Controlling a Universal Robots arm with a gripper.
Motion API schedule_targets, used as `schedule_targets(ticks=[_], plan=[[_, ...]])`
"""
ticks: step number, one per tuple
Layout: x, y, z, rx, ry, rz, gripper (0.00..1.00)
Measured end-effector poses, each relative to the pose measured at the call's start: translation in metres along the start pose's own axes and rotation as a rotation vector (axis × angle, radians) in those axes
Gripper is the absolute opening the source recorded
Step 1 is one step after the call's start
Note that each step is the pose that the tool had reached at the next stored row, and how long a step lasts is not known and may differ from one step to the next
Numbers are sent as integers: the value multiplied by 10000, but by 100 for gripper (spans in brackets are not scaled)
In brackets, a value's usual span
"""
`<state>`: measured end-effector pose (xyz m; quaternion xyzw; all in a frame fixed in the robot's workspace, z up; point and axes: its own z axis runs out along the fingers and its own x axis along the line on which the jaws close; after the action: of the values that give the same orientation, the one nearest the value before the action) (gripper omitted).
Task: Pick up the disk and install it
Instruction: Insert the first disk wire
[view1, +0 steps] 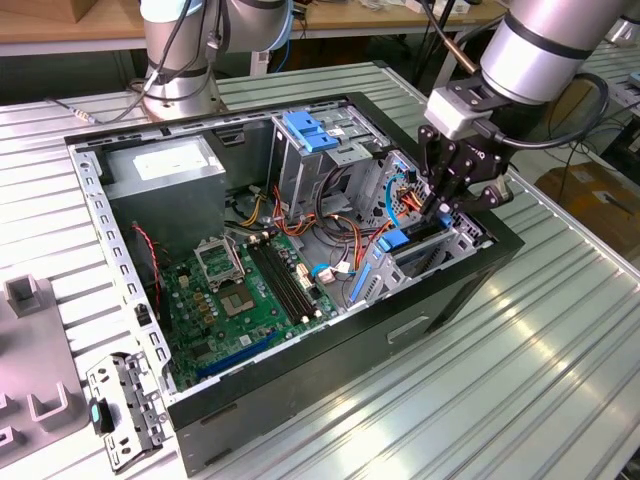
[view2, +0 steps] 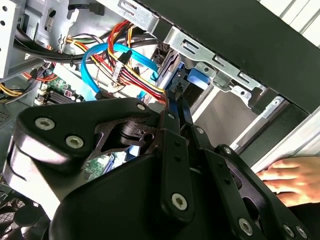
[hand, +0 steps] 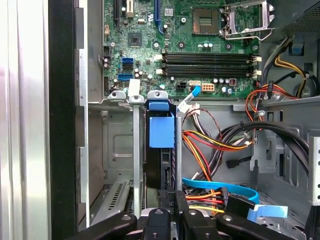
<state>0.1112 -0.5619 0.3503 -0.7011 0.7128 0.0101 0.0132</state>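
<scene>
- Exterior view: the gripper (view1: 443, 208) reaches into the open computer case (view1: 470, 285), over the drive bay at its front corner.
- The disk (hand: 161, 150) stands on edge in that bay, apparently seated; its blue frame and black body are visible.
- The fingers look pressed together at its end, likely pushing it home.
- A hand (view2: 286, 179) rests outside the case.

A ribbed metal worktop (view1: 560, 330) filled the foreground; behind it stood a wooden bench (view1: 60, 25), with a cardboard box (view1: 595, 195) on the floor.
</scene>
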Motion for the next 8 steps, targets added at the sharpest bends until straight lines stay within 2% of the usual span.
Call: schedule_targets(ticks=[6,8], plan=[[8,0,2,0,-2,0,16],[15,0,33,-1,-2,0,16]])
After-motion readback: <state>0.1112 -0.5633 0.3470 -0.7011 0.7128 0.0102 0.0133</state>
